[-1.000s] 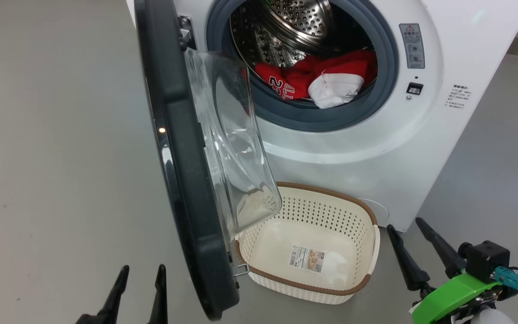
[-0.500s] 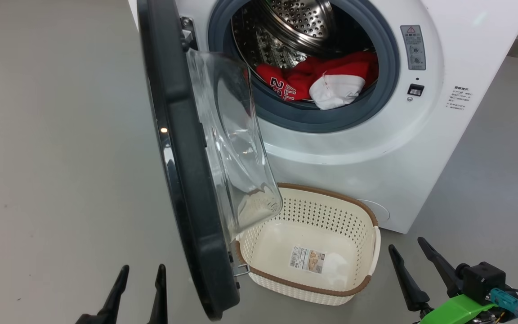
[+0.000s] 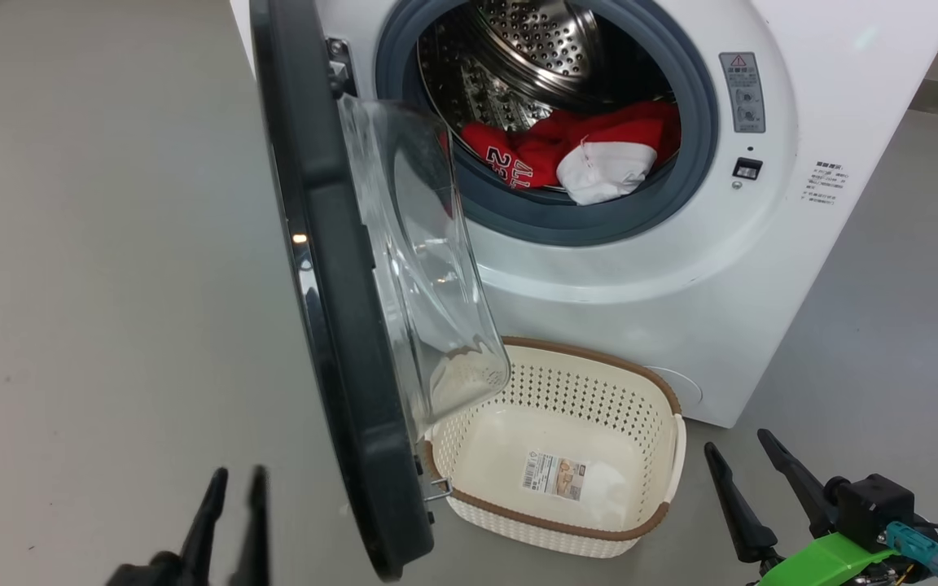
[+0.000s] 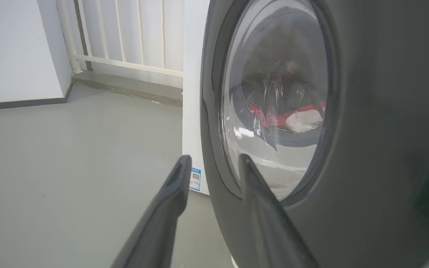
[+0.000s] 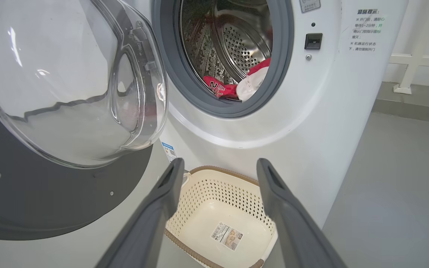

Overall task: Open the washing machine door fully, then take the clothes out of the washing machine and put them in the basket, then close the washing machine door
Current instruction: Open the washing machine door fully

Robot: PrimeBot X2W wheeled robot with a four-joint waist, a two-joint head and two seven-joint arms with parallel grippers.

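The glossy black round door is partway out; the left gripper, parted and empty, should swing it further left; the right gripper is spread, empty.

A smooth grey floor spreads out on all sides, marked by a few small dark specks. In the left wrist view a plain white wall meets the floor along a dark baseboard. Beside the wall stands a white railing of upright bars, set on a low grey ledge. The right wrist view shows a white post standing on a similar grey step.
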